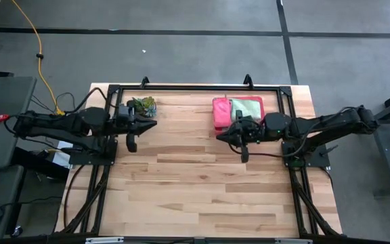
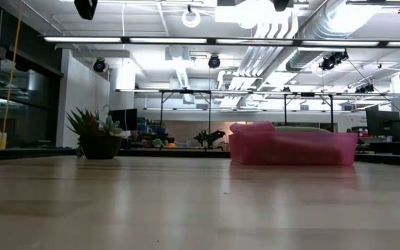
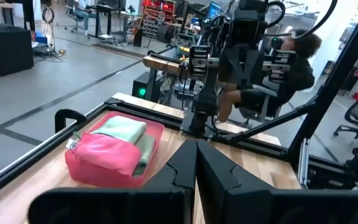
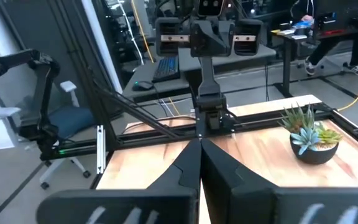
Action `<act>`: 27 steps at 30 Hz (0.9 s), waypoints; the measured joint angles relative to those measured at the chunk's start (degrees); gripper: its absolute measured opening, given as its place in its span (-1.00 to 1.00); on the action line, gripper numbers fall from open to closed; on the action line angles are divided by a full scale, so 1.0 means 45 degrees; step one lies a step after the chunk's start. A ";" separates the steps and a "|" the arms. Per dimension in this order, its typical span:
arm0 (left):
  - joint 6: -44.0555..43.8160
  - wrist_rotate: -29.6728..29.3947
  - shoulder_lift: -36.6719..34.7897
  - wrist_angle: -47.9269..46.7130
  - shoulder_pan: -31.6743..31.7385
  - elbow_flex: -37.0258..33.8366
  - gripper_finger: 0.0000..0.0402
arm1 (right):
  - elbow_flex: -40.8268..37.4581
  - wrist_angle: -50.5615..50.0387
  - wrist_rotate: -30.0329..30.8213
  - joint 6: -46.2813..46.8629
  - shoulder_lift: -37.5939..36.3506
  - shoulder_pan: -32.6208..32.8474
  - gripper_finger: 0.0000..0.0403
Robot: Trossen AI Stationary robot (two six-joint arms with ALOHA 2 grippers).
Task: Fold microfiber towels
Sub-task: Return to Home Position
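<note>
A pink tray [image 1: 221,124] stands at the table's far right and holds folded towels: a pink one [image 3: 107,152], a light green one [image 3: 124,129] and a grey-green one. The tray also shows in the low view [image 2: 294,147]. My left gripper [image 1: 153,123] is shut and empty, above the table's far left beside the plant. My right gripper [image 1: 219,134] is shut and empty, just in front of the tray's near left corner. Any other towels are hidden or out of view.
A small spiky green plant in a dark pot [image 1: 143,105] stands at the far left, just beyond my left gripper. A black frame [image 1: 195,87] runs along the table's far edge and sides. A seated person [image 3: 291,68] shows beyond the table's right side.
</note>
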 joint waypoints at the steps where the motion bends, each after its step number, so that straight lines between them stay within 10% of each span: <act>1: -0.0041 0.0000 -0.0022 0.0000 -0.0005 0.0000 -1.00 | 0.0000 -0.0021 0.0005 0.0010 0.0000 0.0000 -1.00; 15: -0.1031 0.0033 -0.0948 0.5028 -0.0967 -0.4707 -1.00 | 0.0000 -0.1032 -0.0048 0.2021 0.0005 0.0005 -1.00; 27: -0.1200 0.0692 -0.5583 0.4564 -0.0075 -0.7658 -1.00 | -0.0005 -0.2518 -0.0058 0.4050 0.0015 0.0005 -1.00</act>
